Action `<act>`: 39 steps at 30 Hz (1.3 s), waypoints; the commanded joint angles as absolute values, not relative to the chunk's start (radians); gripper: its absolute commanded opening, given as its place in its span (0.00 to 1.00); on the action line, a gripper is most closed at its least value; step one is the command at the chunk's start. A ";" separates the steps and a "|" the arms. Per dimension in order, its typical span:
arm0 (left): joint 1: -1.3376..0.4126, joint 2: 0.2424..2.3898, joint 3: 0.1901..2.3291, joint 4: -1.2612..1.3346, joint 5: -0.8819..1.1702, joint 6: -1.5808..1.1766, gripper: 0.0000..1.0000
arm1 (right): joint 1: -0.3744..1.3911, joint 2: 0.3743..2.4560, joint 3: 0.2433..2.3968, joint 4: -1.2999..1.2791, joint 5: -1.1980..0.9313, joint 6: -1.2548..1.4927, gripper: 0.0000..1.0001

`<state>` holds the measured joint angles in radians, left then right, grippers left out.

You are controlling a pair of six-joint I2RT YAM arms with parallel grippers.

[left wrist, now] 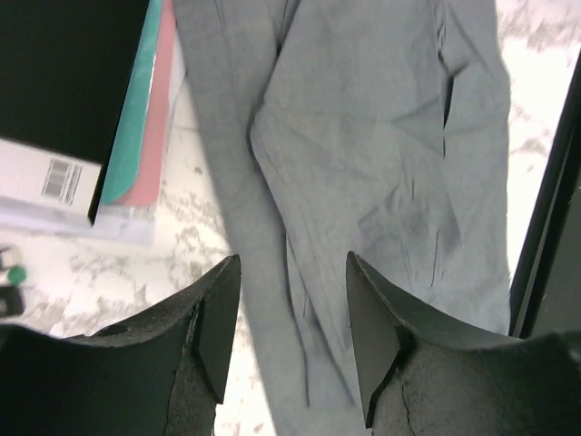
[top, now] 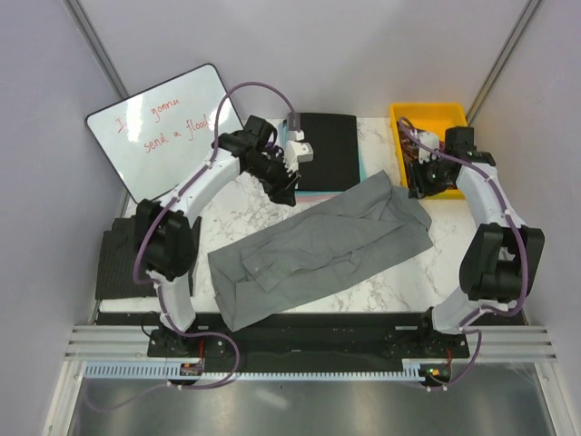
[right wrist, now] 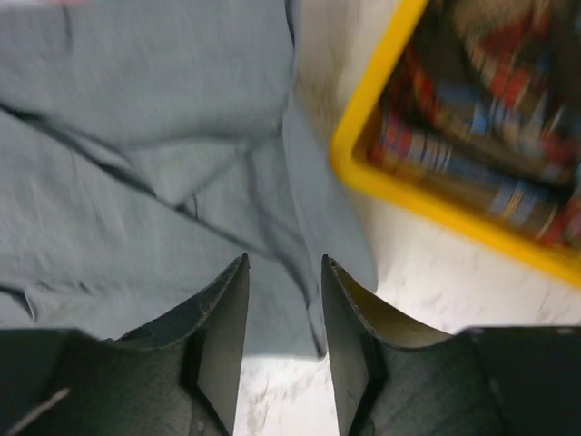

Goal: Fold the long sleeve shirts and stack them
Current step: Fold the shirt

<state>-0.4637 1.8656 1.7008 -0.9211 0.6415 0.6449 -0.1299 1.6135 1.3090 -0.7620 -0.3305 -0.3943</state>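
Nearest, the mid-grey shirt (top: 318, 245) lies spread on the marble table (top: 238, 214). It runs diagonally from the near-left edge toward the far right, with rumpled folds along its length. At the table's left edge, partly hidden behind the left arm, a dark, finely striped cloth (top: 116, 263) lies flat; whether it is a shirt cannot be told from here.

Farther in, the left gripper (left wrist: 292, 272) hangs above the far-left side of the grey shirt. Its fingers are spread wide with nothing between them. The right gripper (right wrist: 285, 272) hangs over the shirt's far-right end, just beside the cloth's edge. Its fingers are parted by a narrower gap and hold nothing.

Beyond the left gripper sits a flat black book (top: 329, 145) with a teal edge, close to the shirt. At the far right stands a yellow bin (right wrist: 454, 222) holding colourful striped fabric. At the far left a whiteboard (top: 168, 136) with red writing lies tilted.
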 commanded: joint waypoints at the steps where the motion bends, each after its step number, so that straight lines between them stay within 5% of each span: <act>1: -0.445 1.940 1.757 -0.893 0.796 0.477 0.59 | -0.035 1.711 1.529 -0.712 -0.396 -0.452 0.48; 3: -0.442 1.934 1.699 -0.890 0.795 0.491 0.60 | -0.006 1.759 1.610 -0.715 -0.391 -0.485 0.51; 4: -0.439 1.930 1.675 -0.884 0.766 0.495 0.69 | 0.029 1.817 1.638 -0.719 -0.377 -0.489 0.53; 11: -0.332 1.884 1.508 -0.870 0.732 0.557 0.72 | 0.084 2.084 1.942 -0.785 -0.310 -0.543 0.58; 21: -0.295 1.801 1.359 -0.822 0.654 0.620 0.76 | 0.091 2.214 1.979 -0.802 -0.255 -0.558 0.64; 22: -0.290 1.801 1.355 -0.813 0.650 0.617 0.80 | 0.091 2.217 1.973 -0.802 -0.256 -0.557 0.64; 23: -0.281 1.804 1.351 -0.813 0.649 0.618 0.99 | 0.091 2.217 1.961 -0.802 -0.256 -0.557 0.64; 39: -0.250 1.805 1.289 -0.790 0.604 0.612 0.99 | 0.087 2.224 1.934 -0.891 -0.279 -0.577 0.54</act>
<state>-0.2527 1.8378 1.3003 -0.8066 0.6094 0.5922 0.0898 2.2208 1.9385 -0.8490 -0.2646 -0.5579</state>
